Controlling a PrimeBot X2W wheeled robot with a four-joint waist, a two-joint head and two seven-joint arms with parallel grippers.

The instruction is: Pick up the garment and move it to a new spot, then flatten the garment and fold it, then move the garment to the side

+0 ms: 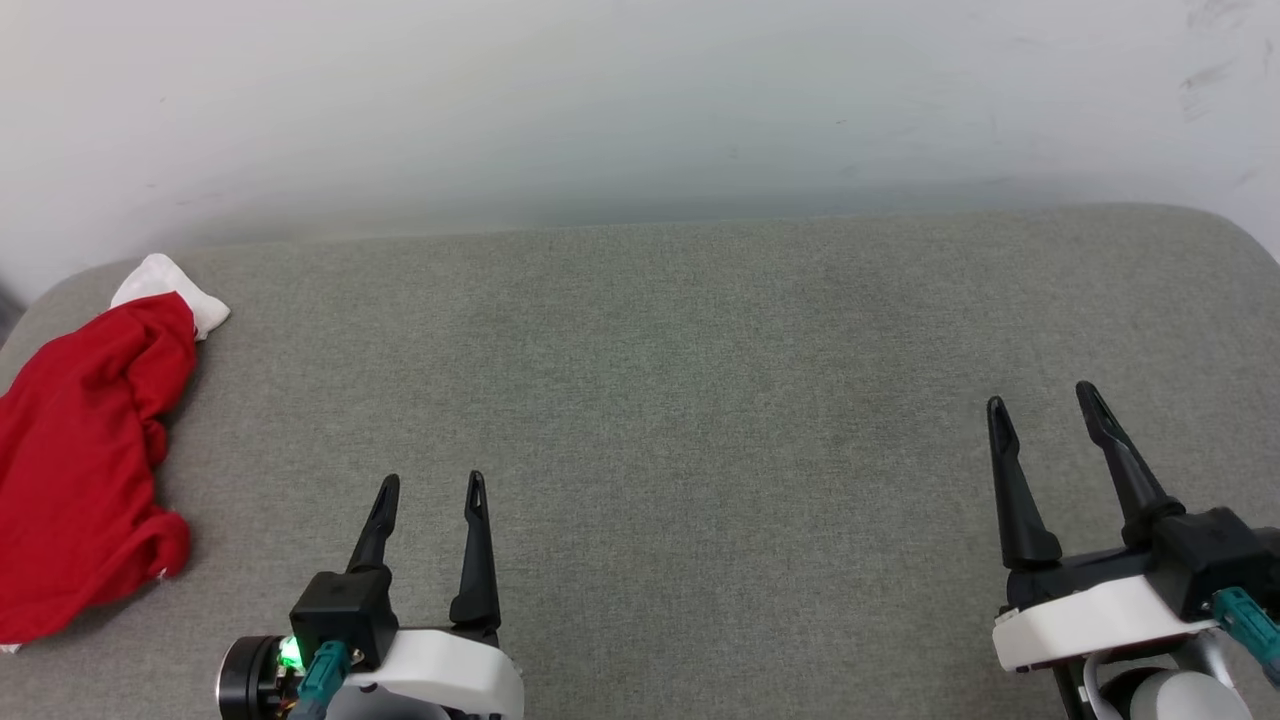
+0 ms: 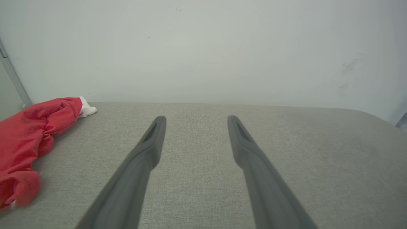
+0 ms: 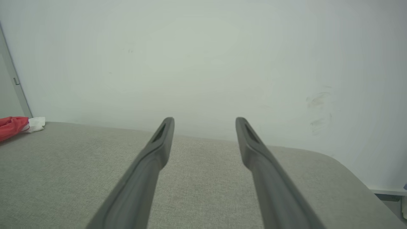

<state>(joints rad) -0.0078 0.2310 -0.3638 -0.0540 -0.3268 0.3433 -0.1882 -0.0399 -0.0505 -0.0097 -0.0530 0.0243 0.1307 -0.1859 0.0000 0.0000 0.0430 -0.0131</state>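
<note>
The garment [image 1: 85, 460] lies bunched at the far left edge of the grey cushioned surface [image 1: 700, 400], red cloth with a white sleeve poking out at its far end. The left wrist view has the garment [image 2: 28, 136] at its left edge, and the right wrist view shows a sliver of the garment [image 3: 12, 125] far left. My left gripper [image 1: 432, 484] hovers near the front edge, open and empty, to the right of the garment and apart from it. My right gripper [image 1: 1043, 398] is at the lower right, open, nothing between its fingers.
A pale wall [image 1: 640, 110] rises directly behind the surface. The surface's back corners are rounded, and its right edge [image 3: 356, 171] drops off toward the floor. A grey door frame [image 2: 12, 76] stands at the far left.
</note>
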